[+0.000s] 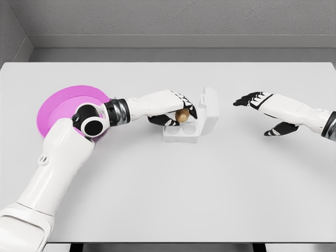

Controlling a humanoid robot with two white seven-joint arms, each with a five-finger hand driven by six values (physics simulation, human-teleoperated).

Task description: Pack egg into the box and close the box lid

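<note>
Pinching the brown egg (182,115), the left hand (170,107) holds it just above the white box (184,132). Its long axis cannot be told. Behind the fingertips, the lid (210,107) stands upright; the right hand (262,107) hovers with fingers spread.

A round pink plate (58,107) lies flat on the white counter (173,194) at about nine o'clock, toward the left edge. A grey wall (173,21) stands at twelve o'clock.

Count, head view: one egg (182,115), brown. One white box (191,123), lid (210,107) raised; two round cups visible in its tray. One pink plate (63,107). One counter (184,194). Two white arms, two hands: left hand (170,105), right hand (262,107).
</note>
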